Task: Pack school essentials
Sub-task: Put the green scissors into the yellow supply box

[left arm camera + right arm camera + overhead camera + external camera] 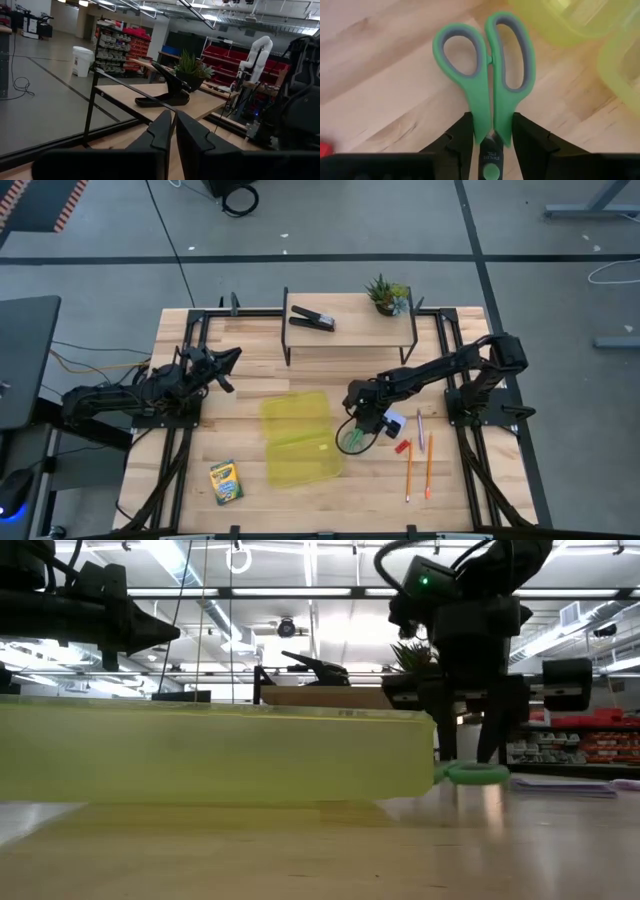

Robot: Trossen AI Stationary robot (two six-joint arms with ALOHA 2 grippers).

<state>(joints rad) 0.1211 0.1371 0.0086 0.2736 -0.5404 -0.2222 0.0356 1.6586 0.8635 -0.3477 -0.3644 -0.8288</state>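
Wooden slats of the work table (300, 500) carried most of the school supplies loose as the packing job stood barely begun. At the table's middle lay an open yellow-green case (297, 437), and nothing could be seen inside it from above. The right gripper (362, 426) was down at the case's right edge, its two dark fingers (460, 137) clamped on the neck of the green-handled scissors (485, 75), whose loops rested low over the wood just beside the case wall, as the table-level camera also showed. Waiting to the right of the scissors were a small pale note pad (394, 423), a tiny red block (401, 446), a purple pen and two orange pencils (418, 467) lying side by side, all well clear of the case. A green-yellow crayon box (226, 481) sat near the front edge, left of the case. The left gripper (226, 367) hung idle over the table's left side, its fingers pressed together with nothing between them. On the raised shelf (350, 330) at the back stood a black stapler (312, 319) and a small potted plant (388, 295). By the look of things, the scissors were the first item on the way in, with six pieces yet to be packed.
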